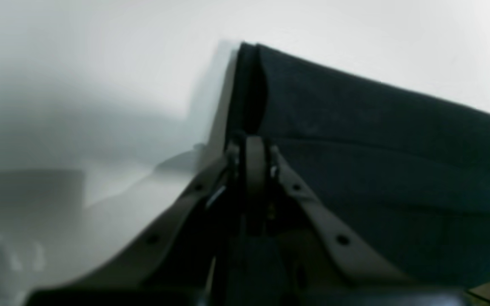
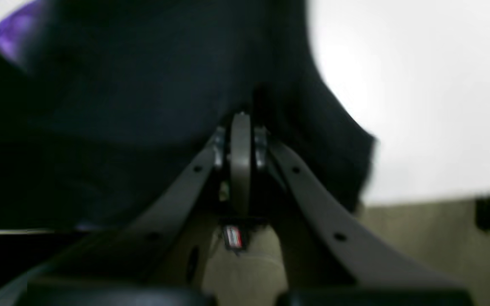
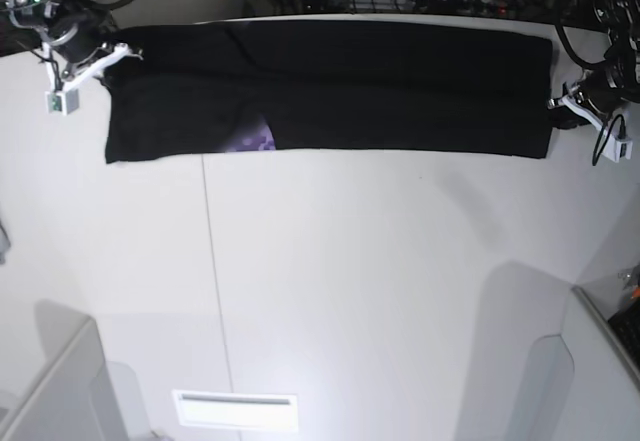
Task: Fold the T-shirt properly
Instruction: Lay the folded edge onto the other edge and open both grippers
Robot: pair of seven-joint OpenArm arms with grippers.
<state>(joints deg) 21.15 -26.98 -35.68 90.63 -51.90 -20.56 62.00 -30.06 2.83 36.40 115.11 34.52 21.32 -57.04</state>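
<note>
- Nearest the lens in the left wrist view: left gripper (image 1: 253, 146), jaws pressed together on a doubled edge of the T-shirt (image 1: 377, 161). Cloth is matte black knit, soft ridges running along its length.
- Right gripper (image 2: 240, 127) likewise closed, pinching black cloth at the shirt's other end; a blurred purple patch of print (image 2: 13, 29) shows at the frame's corner.
- Base view: T-shirt (image 3: 330, 86) lies as a long, narrow band across the far side of the white table (image 3: 350, 291), one gripper at each short end, a bit of purple print (image 3: 255, 141) peeping out at the near edge.
- Judgement: lengthwise fold looks done; step in hand is gripping both ends for a crosswise fold.
- Next move likely needs one end carried over to meet the other, edges kept aligned; limp cloth may sag or bunch.
</note>
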